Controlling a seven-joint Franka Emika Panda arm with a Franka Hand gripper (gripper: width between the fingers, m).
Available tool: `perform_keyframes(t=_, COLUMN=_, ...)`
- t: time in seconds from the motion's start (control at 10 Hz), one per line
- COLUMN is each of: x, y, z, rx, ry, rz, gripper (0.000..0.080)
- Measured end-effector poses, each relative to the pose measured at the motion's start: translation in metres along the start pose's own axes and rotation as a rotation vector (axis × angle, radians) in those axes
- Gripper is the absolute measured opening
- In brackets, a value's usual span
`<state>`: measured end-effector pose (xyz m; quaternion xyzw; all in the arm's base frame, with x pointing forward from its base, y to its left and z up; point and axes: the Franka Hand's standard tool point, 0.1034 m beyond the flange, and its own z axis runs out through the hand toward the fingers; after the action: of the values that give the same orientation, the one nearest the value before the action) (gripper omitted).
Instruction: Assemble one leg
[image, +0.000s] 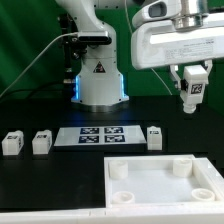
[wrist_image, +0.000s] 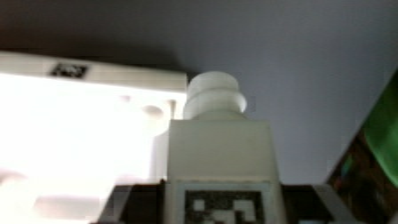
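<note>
- Leg sits clamped between the fingers of the gripper, which is narrowed onto its tagged body and carries it well above the table.
- Long axis: in the wrist view the leg runs straight out from the gripper. Its tag is nearest the fingers and its rounded peg end points away, downward toward the table.
- Key relation: the white panel lies below the gripper and well apart from the leg. In the wrist view the panel lies off to one side of the peg, not under it, so I judge the leg is not yet lined up with a socket.
- Nearest target: the far corner socket on the exterior view's right looks closest to the spot beneath the gripper. How far off it is in depth cannot be told.
- Next move, as a judgement: a sideways shift to put the peg over that socket, then a straight descent with the leg kept upright.
- Containers: the panel's round corner sockets that show all look empty, with no leg seated in any.
- Other parts: three loose legs lie on the table beside the marker board, well away from the gripper.
</note>
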<state>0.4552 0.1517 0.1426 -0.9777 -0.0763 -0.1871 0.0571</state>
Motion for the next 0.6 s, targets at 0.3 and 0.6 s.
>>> perform_keyframes(t=0.3, x=0.048, y=0.033, z=-0.009, rx=-0.023, ry=0.023, rz=-0.073, gripper=0.0290)
perform_keyframes(t=0.6, x=0.107, y=0.037, z=0.010, rx=-0.018, ry=0.071, rz=-0.087, gripper=0.0290)
